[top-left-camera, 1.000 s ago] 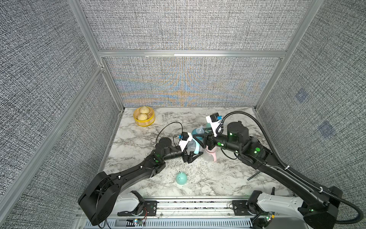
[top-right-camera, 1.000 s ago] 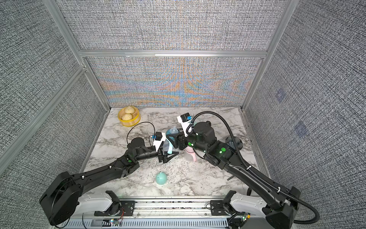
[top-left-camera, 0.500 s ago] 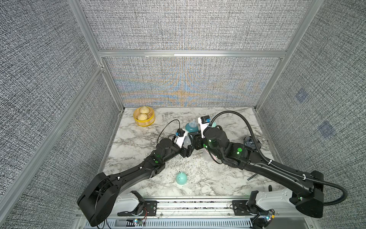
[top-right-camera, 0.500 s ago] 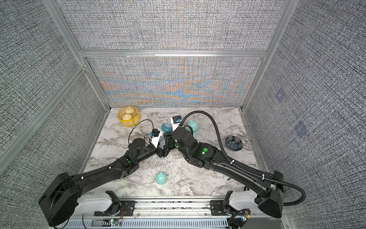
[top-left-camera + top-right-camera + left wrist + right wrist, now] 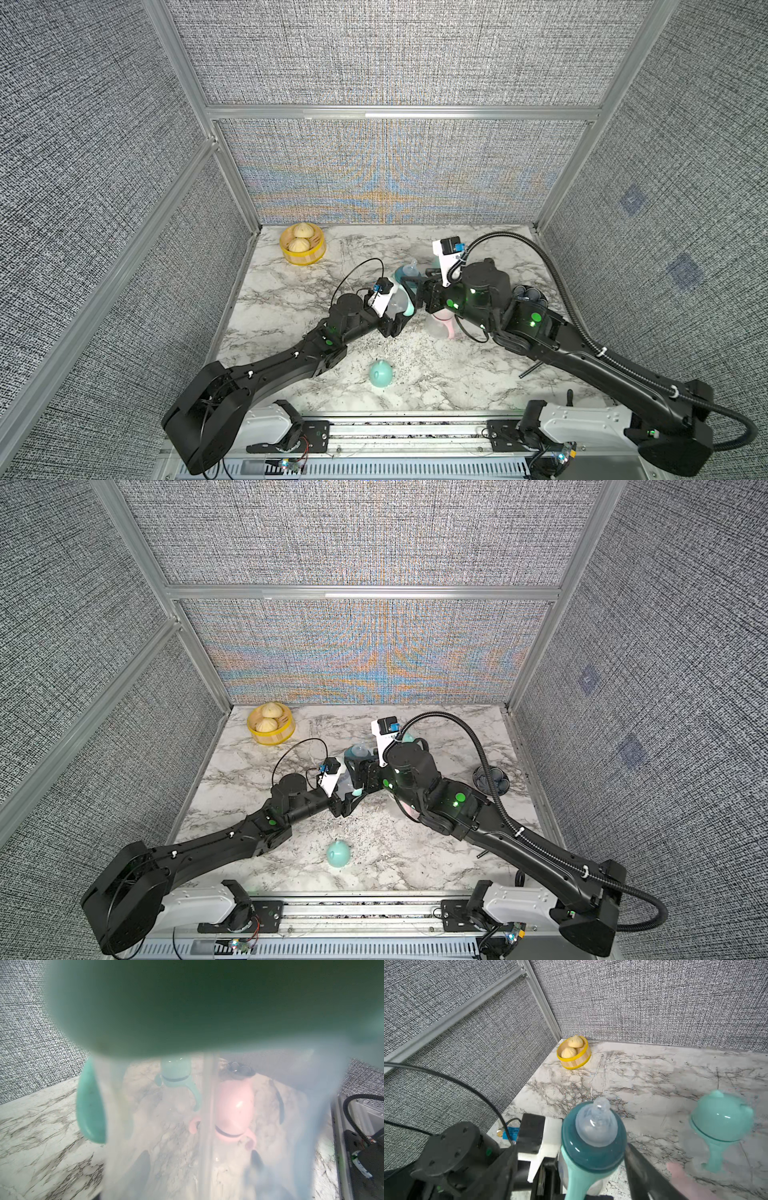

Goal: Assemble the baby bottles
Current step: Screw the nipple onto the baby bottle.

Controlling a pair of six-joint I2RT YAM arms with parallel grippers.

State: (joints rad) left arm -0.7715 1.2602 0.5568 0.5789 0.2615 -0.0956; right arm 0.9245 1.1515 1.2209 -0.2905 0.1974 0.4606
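- Right arm has swung back toward its own side vs half a sec ago; right gripper (image 5: 419,289) now sits at the teal collar (image 5: 591,1153).
- Left gripper (image 5: 398,320): jaws clamped on the clear mint-handled bottle (image 5: 400,303), nipple up, mid table (image 5: 291,307); prob. bracing it while the collar is screwed.
- Right jaws wide, straddling the collar; can't tell if gripping.
- Loose mint cap (image 5: 381,374) lies near the front edge, likely goes on next.

No legible text, labels, brands or numbers on any visible surface.
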